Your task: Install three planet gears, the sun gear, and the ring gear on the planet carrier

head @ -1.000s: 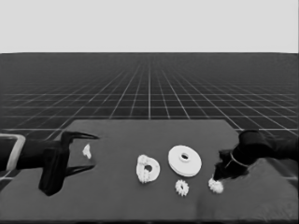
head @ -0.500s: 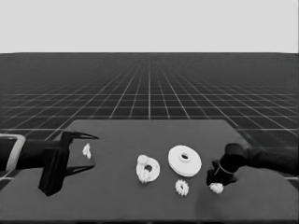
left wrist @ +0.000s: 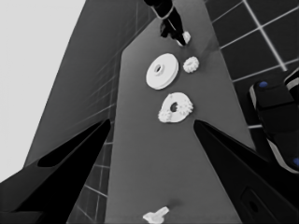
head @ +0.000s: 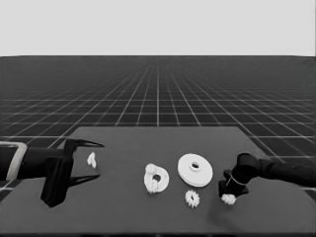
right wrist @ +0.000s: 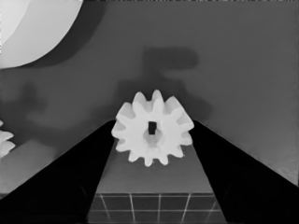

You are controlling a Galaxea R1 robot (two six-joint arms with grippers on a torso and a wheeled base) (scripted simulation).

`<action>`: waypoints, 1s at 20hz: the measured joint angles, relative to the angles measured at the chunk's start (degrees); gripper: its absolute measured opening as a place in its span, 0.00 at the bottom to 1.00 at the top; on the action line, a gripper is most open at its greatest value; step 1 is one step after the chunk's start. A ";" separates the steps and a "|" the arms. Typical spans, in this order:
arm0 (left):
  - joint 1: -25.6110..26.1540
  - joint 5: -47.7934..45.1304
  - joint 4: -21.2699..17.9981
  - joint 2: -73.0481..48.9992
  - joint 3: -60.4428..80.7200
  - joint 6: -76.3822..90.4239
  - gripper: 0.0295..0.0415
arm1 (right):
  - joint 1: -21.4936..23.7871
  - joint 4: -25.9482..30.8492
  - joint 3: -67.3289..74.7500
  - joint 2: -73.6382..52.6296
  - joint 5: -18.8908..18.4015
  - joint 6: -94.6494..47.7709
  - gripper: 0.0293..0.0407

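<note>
Two arms share the bench [head: 123, 217]. At its left end the left end effector [head: 94, 160] waits with its fingers spread wide and nothing between them — the thin white piece [head: 91, 159] lies on the bench under them, not held.

Near the middle lies the smaller round part [head: 156, 177], the planet carrier, with toothed gears already sitting on it; how many cannot be told. Just to its right, apart from it, lies the larger round part [head: 195, 169], the ring gear, flat on the bench with its hub up. In front of the ring gear, nearer the bench's front edge, a loose gear [head: 192, 198] lies alone.

Further right, the right end effector [head: 228, 195] points down at the bench from an arm entering at the picture's right edge. Its fingers are closed against the sides of another planet gear [right wrist: 152, 128] — in the right wrist view the teeth meet both black wedges. Whether that gear touches the bench cannot be told.
</note>
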 joint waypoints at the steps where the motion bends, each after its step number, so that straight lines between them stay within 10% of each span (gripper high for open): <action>1: 0.00 0.00 0.00 0.00 0.00 0.00 0.75 | 0.00 0.00 0.00 0.00 0.00 0.00 0.16; 16: 0.00 0.00 0.00 0.00 0.00 0.00 0.75 | 13.52 11.34 7.89 -4.02 -7.77 1.72 0.17; 20: 0.00 0.00 0.00 0.00 0.00 0.00 0.75 | 16.01 12.37 -16.06 38.56 -12.32 20.75 0.16</action>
